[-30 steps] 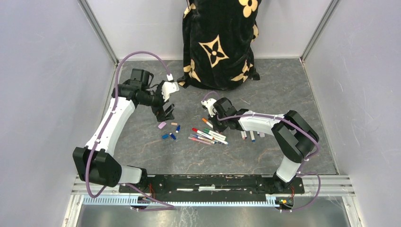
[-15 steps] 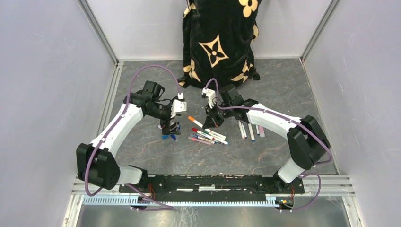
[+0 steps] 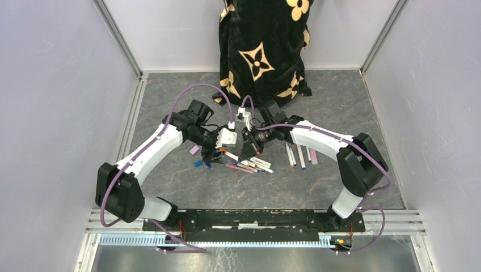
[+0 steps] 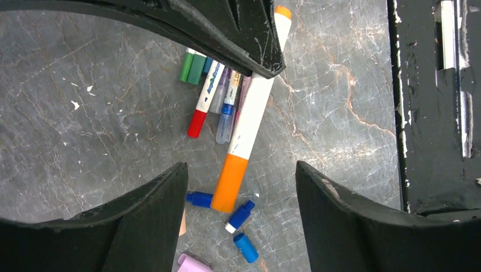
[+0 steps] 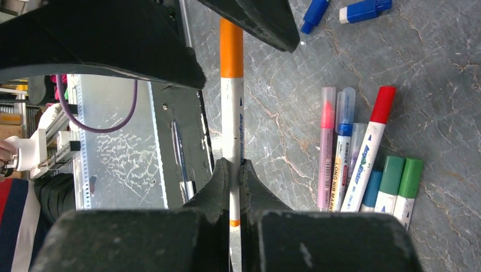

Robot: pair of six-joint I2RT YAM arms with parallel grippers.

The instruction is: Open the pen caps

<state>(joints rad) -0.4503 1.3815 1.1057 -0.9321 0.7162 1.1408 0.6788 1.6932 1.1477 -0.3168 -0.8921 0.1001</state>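
Note:
My right gripper [image 5: 231,170] is shut on the white barrel of a pen [image 5: 231,124] with an orange cap [image 5: 231,48], held above the floor. My left gripper [image 4: 241,209] is open, and that orange cap [image 4: 231,182] lies between its fingers without touching them. In the top view the two grippers meet, left [image 3: 218,152] and right [image 3: 248,148]. Loose caps lie below: three blue ones [image 4: 240,216] and a pink one [image 4: 193,264]. Several capped pens [image 5: 363,170] lie in a pile on the floor.
Several white pens [image 3: 299,156] lie to the right of the pile. A black cloth with cream flowers [image 3: 264,51] hangs at the back. A black rail [image 3: 255,218] runs along the near edge. Grey walls stand on both sides.
My left arm has swung right, over the loose caps, to meet the right gripper. My right gripper has lifted the orange-capped pen and turned its cap end between the left fingers.

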